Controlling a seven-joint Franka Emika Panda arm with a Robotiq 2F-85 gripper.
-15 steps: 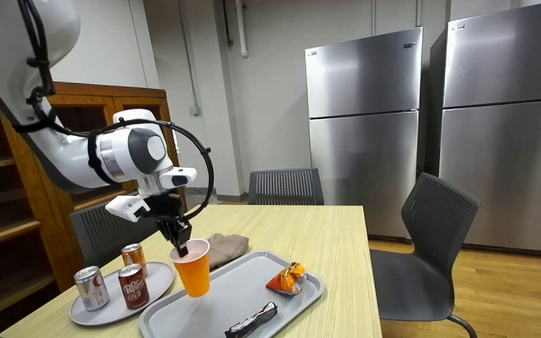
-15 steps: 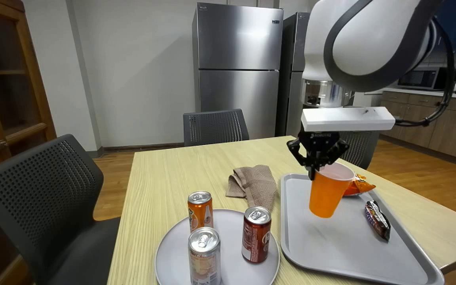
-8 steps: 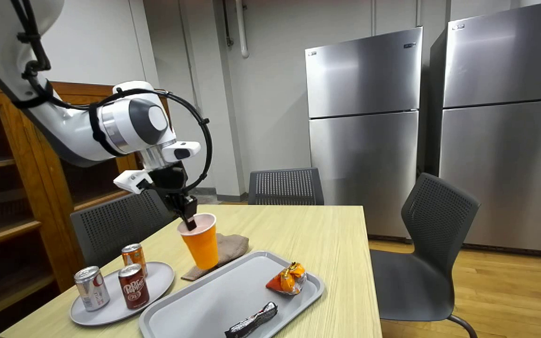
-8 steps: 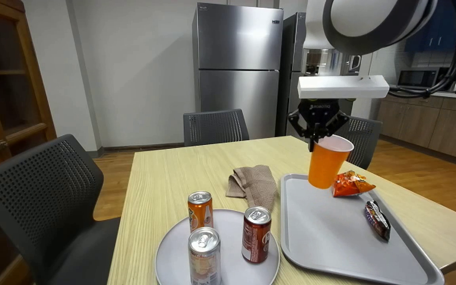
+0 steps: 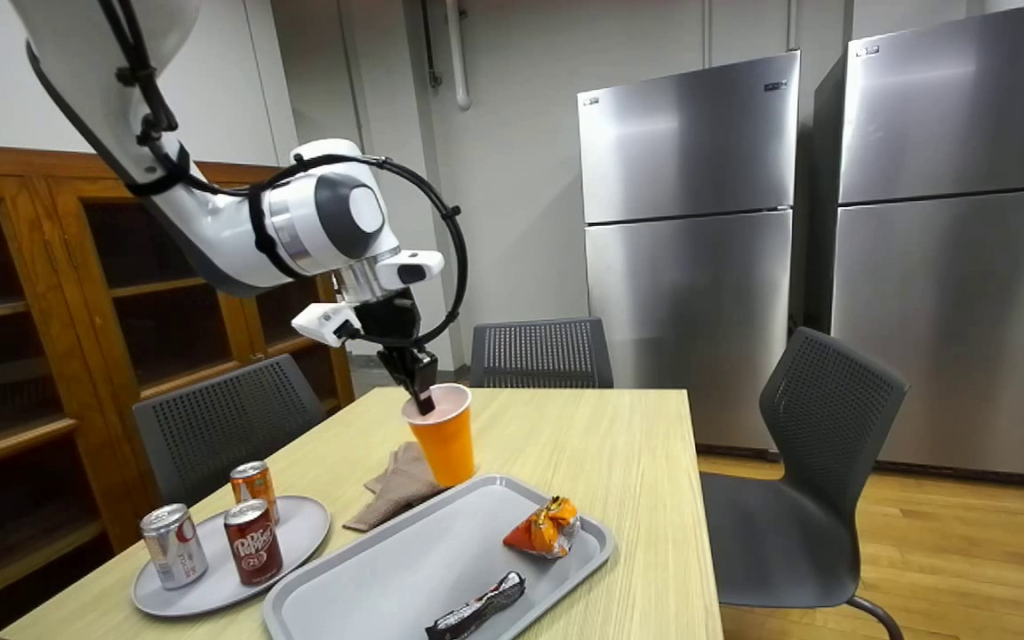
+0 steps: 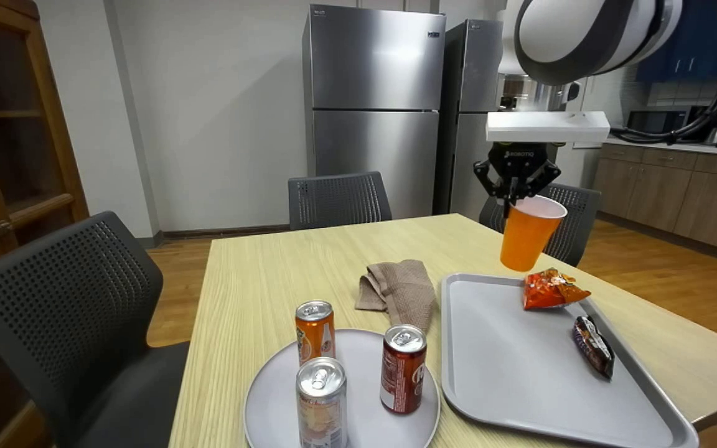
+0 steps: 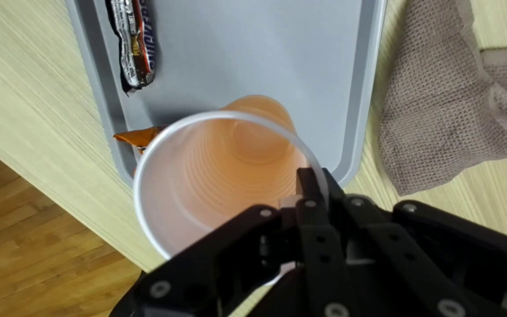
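Note:
My gripper [image 5: 424,404] is shut on the rim of an orange cup [image 5: 445,444] with a pale inside. One finger is inside the cup and the other outside it, as the wrist view shows at the gripper [image 7: 319,178] and the cup [image 7: 240,154]. The cup is slightly tilted and hangs in the air by the far end of a grey tray [image 6: 508,373]. An orange snack bag [image 6: 548,290] lies on the tray near the cup, partly hidden by it in the wrist view. A dark candy bar [image 6: 594,347] lies on the tray too.
A brown cloth [image 6: 399,289] lies beside the tray. A round grey plate [image 6: 358,429] holds an orange can [image 6: 315,333], a dark red can [image 6: 403,370] and a silver can [image 6: 321,404]. Dark chairs [image 5: 805,462] stand around the table [image 5: 583,427].
The gripper has lifted the cup higher and carried it toward the tray's far end, to the right in the first exterior view. The tray, snacks, cloth and cans have not moved.

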